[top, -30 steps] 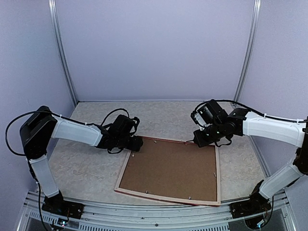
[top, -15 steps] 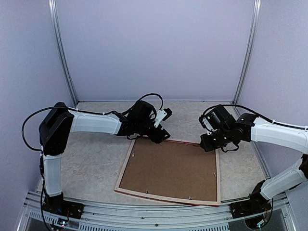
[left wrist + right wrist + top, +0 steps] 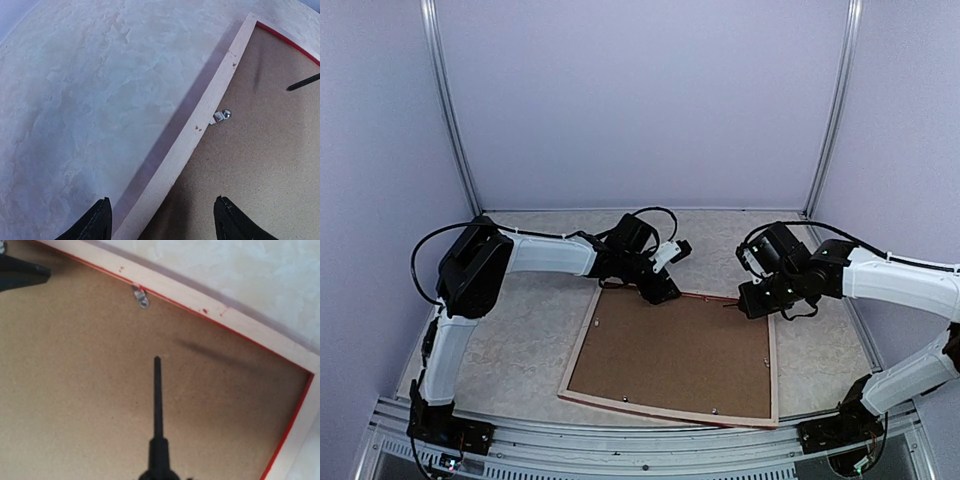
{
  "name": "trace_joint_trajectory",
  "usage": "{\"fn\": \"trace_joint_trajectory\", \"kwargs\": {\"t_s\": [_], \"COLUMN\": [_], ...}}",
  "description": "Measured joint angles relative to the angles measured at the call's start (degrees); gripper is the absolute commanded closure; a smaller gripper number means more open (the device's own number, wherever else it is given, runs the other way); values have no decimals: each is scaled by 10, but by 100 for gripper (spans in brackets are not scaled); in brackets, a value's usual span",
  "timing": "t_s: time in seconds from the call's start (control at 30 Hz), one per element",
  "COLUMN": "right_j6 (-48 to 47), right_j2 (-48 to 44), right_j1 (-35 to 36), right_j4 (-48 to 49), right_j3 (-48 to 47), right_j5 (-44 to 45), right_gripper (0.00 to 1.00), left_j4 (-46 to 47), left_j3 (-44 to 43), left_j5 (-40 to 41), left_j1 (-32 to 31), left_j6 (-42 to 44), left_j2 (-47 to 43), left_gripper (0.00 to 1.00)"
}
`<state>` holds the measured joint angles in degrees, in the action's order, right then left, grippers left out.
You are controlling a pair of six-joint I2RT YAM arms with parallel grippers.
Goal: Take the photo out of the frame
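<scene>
The frame (image 3: pixel 578 352) lies face down, pale wood back up with a thin red edge. The plain brown backing board (image 3: pixel 675 350) fills it and hides the photo. My left gripper (image 3: pixel 660 290) is open and empty over the frame's far edge. In the left wrist view (image 3: pixel 162 200) its jaws straddle the wood rim (image 3: pixel 200 130) near a metal clip (image 3: pixel 221 115). My right gripper (image 3: pixel 750 298) hovers over the far-right part and holds a screwdriver. The screwdriver's black shaft (image 3: pixel 158 400) points at the board below the same clip (image 3: pixel 141 296).
Small metal clips (image 3: pixel 765 360) sit along the frame's inner edges. The pale marbled table (image 3: pixel 510 330) lies around the frame. Lilac walls and metal posts (image 3: pixel 450 110) close in the back and sides. The screwdriver tip also shows in the left wrist view (image 3: pixel 303 81).
My left gripper has swung right from the frame's left corner along its far edge. My right gripper has shifted slightly right and nearer with the screwdriver.
</scene>
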<state>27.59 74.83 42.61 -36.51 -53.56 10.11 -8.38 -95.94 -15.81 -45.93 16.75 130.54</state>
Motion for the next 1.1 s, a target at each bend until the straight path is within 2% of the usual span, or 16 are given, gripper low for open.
{"fn": "trace_joint_trajectory", "kwargs": {"t_s": [0.27,0.5,0.73,1.1], "right_j6": [4,5,6,6], "right_j2": [-5,-5,-3,10], "right_j1": [0,0,0,0], "right_j4": [0,0,0,8], "right_j3": [7,7,2,-13], "right_j5": [0,0,-4,-9], "right_gripper": [100,100,100,100], "left_j4": [-15,-12,30,89], "left_j3": [-15,-15,11,95], "left_j5": [-2,16,32,35], "left_j1": [2,3,7,20], "left_j6": [16,19,18,-4], "left_j2": [30,30,25,-17], "left_gripper": [41,61,74,82]}}
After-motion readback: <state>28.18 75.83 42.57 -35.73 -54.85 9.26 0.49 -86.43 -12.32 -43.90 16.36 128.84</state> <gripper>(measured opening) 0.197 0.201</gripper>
